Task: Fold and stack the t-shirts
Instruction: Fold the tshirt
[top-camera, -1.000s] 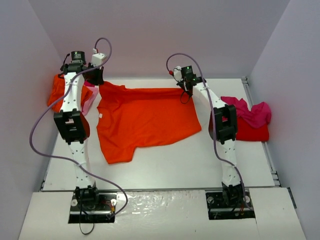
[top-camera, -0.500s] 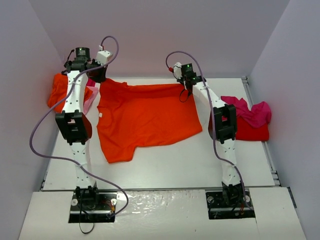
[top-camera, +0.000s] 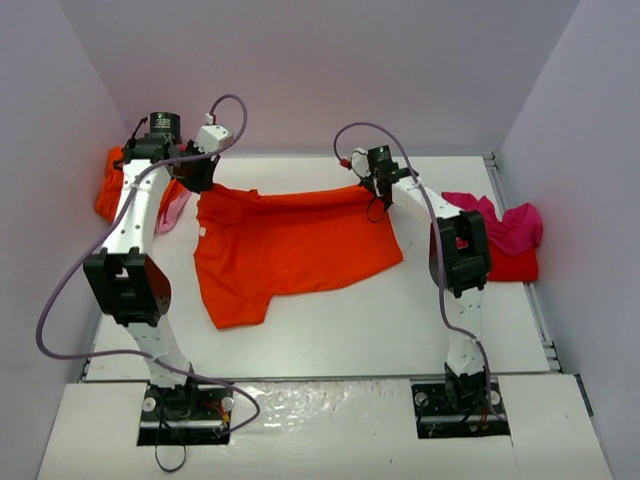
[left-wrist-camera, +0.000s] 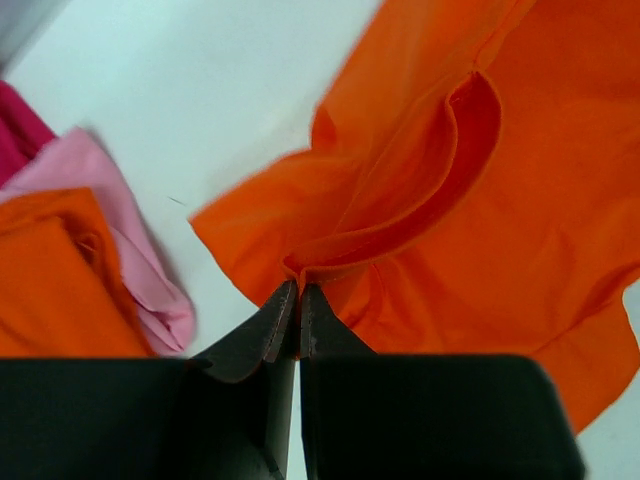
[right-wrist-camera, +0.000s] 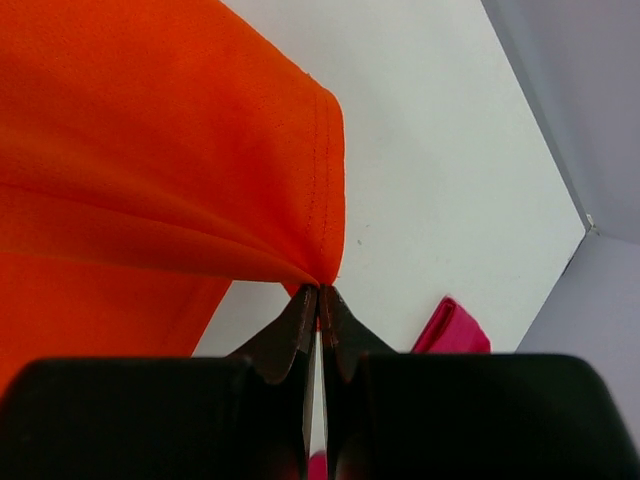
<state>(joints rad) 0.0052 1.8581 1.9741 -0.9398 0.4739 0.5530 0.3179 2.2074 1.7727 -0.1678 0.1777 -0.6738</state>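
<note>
- At the far edge of the orange t-shirt (top-camera: 290, 245), the left gripper (top-camera: 199, 181) and right gripper (top-camera: 376, 192) each pinch a corner, fingers clamped on cloth.
- The shirt's body lies nearward of both — long axis running gripper to gripper, so the fold likely draws toward its near edge.

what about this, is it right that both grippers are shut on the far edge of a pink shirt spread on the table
Only the colour is wrong: the left gripper and right gripper are shut on the far edge of an orange shirt spread on the table, as the top view and both wrist views show.
</note>
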